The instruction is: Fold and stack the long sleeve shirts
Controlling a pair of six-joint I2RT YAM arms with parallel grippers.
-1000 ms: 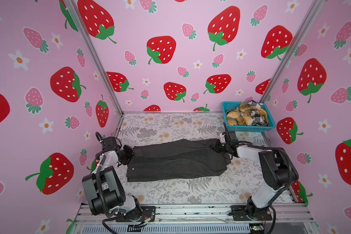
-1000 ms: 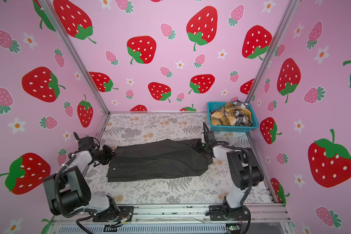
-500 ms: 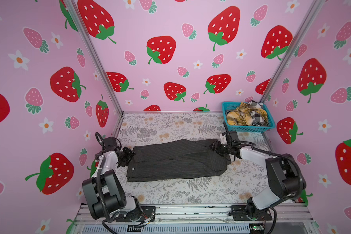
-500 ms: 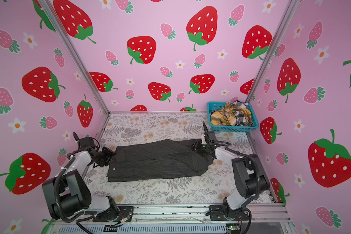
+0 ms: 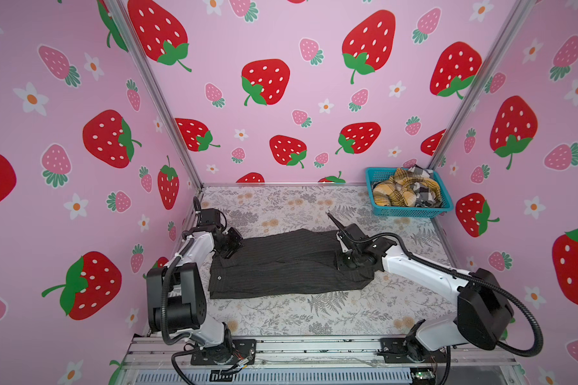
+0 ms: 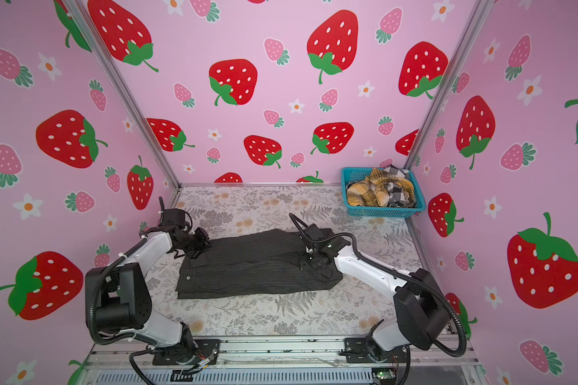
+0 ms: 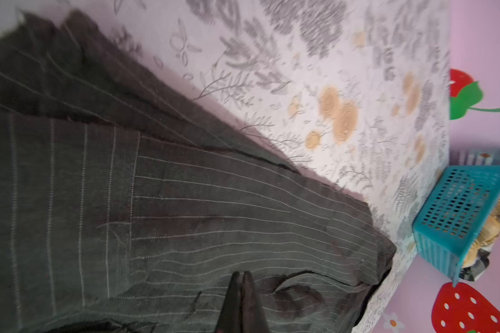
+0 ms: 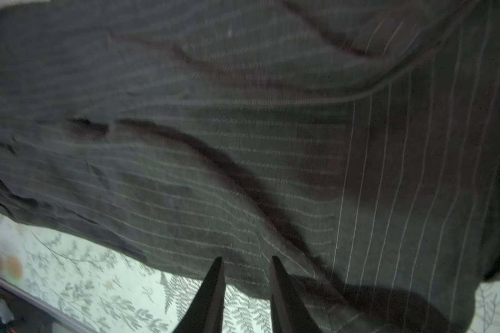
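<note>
Grey shirt: We saw one dark grey shirt (image 5: 287,263) with thin pale lines, folded into a long flat band.
Where it lay: It lay on the flowery table cover (image 5: 281,206), across the middle, from the left arm's side to the right arm's side. It was well apart from the basket.
Its lines: In the left wrist view the lines ran one way on most of the cloth and crossways on one sewn piece.
Its folds: We saw soft wrinkles and dark creases along it. The far edge was wavy and the near edge was almost straight.
Button: We saw one small pale button (image 5: 219,277) by the near left corner.
Left gripper: The left gripper (image 5: 229,250) sat at the left end of the shirt. In its wrist view the two fingers were pressed together over the cloth. We could not tell if any cloth was pinched between them.
Right gripper: The right gripper (image 5: 343,265) pointed down at the right end of the shirt. In its wrist view the fingers stood a little apart, tips at the shirt's edge.
Basket: A teal basket (image 5: 411,211) stood in the far right corner.
Other shirts: A yellow plaid shirt (image 5: 397,195) and a black-and-white check shirt (image 5: 426,196) lay bunched up in it, touching.
</note>
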